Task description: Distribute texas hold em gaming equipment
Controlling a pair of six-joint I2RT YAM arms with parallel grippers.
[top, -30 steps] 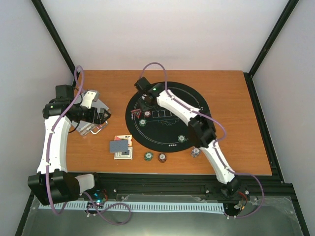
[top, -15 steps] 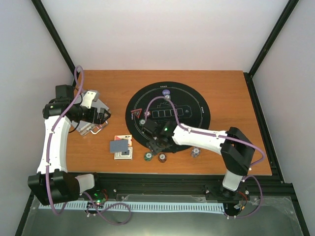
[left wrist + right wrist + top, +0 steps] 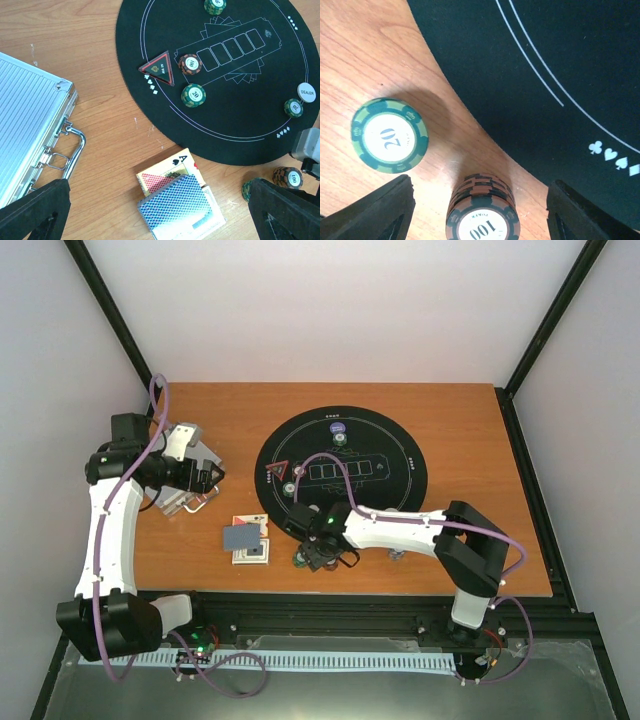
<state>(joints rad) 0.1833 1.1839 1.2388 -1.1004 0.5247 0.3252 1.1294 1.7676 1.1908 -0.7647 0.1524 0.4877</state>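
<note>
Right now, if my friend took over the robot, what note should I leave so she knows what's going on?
Left claw: open, empty, by the silver case.
Right claw: open, straddling the brown chip stack, not gripping it.
Done: dealer button and several chips sit on the black mat.
Left: brown stack, green chip and card deck lie on the wood off the mat; the mat's card boxes look empty.
</note>
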